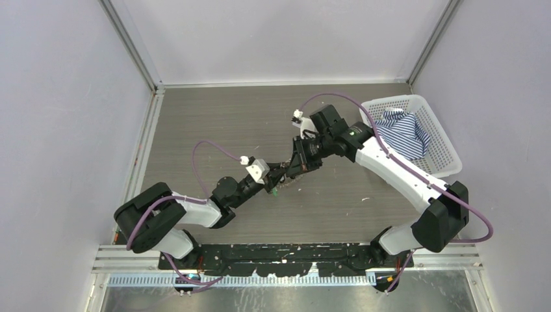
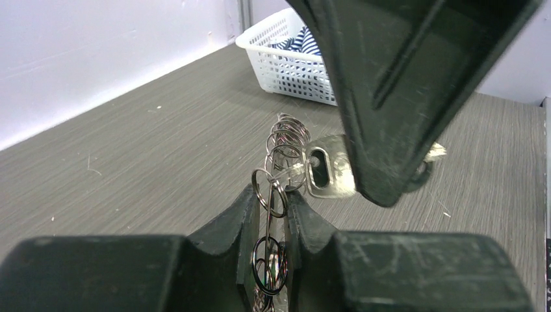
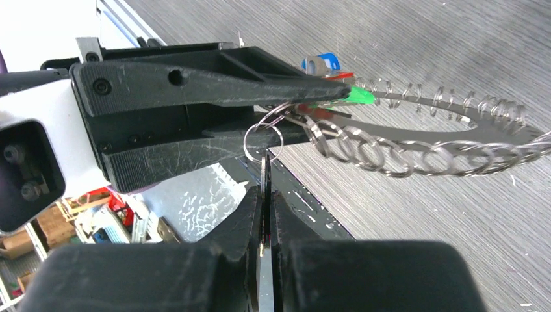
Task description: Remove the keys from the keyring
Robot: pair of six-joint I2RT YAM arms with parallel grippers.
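Keyring (image 3: 422,140): silvery metal loop strung all round with small split rings, hence a beaded, toothed rim. Held over the middle of the desk (image 1: 214,123), between the tips of the two arms. Reads from above only as a dark knot with a green speck. Opens out in the right wrist view into a long flattened oval reaching away to the right. Shows nearly end-on in the left wrist view, as a stack of overlapping wire circles.

Left end effector (image 2: 271,198): matte black fingers pressed together on a cluster of the small rings at one end of the loop.

Right end effector (image 3: 265,195): pinches the silver key (image 2: 328,174), seen edge-on from its own camera as a thin dark strip between the pads, hung from a single split ring. Flat face given only by the left wrist view: bright metal, oblong slot in the head, blade hidden behind the right finger.

Further keys (image 3: 358,96): green plastic head, blue head and a red sliver, bunched at the left fingertips. Colours clearest in the right wrist view.

Surroundings: white plastic lattice basket (image 1: 445,146) at the far right of the desk, well apart from the loop, holding a crumpled blue-and-white striped cloth (image 1: 399,127). Desk surface grey wood-grain, flecked with pale crumbs. Pale walls (image 1: 65,97) on three sides. Scratched black bulk of the right finger fills the upper right of the left wrist view, covering part of the basket.
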